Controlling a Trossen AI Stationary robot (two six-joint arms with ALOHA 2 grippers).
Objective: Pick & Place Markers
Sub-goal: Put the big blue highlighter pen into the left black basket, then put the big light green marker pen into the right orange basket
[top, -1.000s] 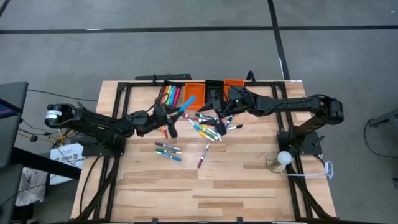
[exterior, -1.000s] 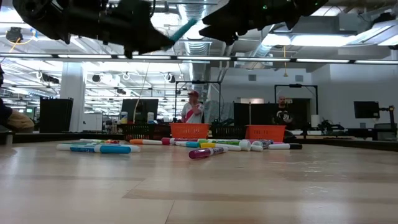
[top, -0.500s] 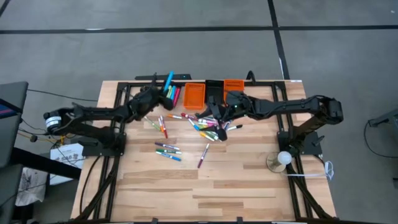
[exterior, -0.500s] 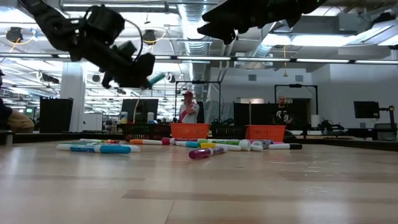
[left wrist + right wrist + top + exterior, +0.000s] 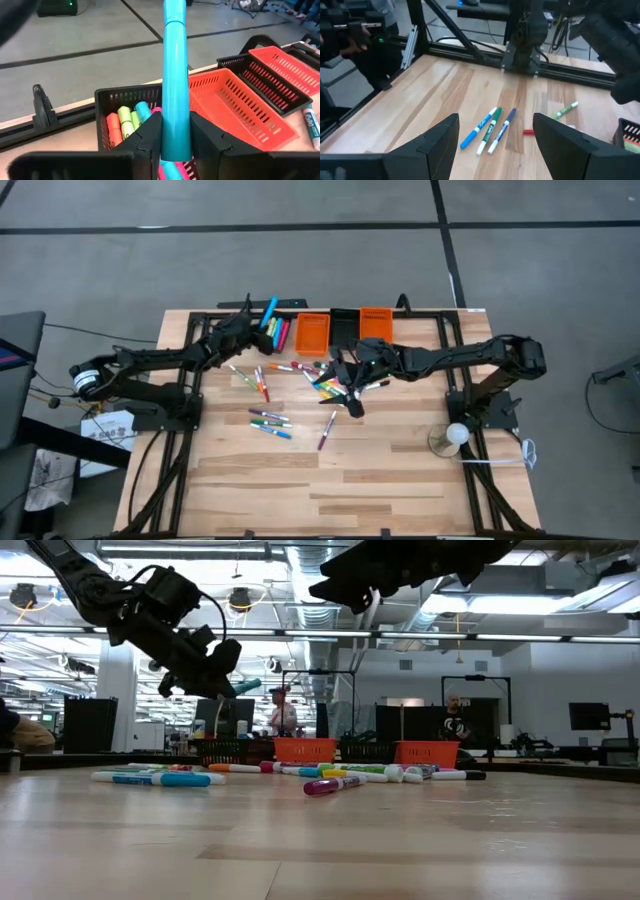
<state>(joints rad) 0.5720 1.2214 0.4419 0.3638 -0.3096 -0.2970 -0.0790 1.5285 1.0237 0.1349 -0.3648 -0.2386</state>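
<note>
Teal marker (image 5: 175, 100) – smooth, capped – upright between left gripper (image 5: 172, 142) fingers

My left gripper (image 5: 176, 142) is black; the marker (image 5: 175, 90) pinched in it is teal all over. Black mesh bin (image 5: 125, 97) holds orange, lime-yellow, cyan and pink markers. Orange mesh bin (image 5: 235, 107) beside it, then another black bin (image 5: 260, 75) and another orange bin (image 5: 290, 62). Table (image 5: 400, 470) is pale wood planks with a black frame. My right gripper (image 5: 495, 135) is black, over blue and green markers (image 5: 489, 129).
</note>
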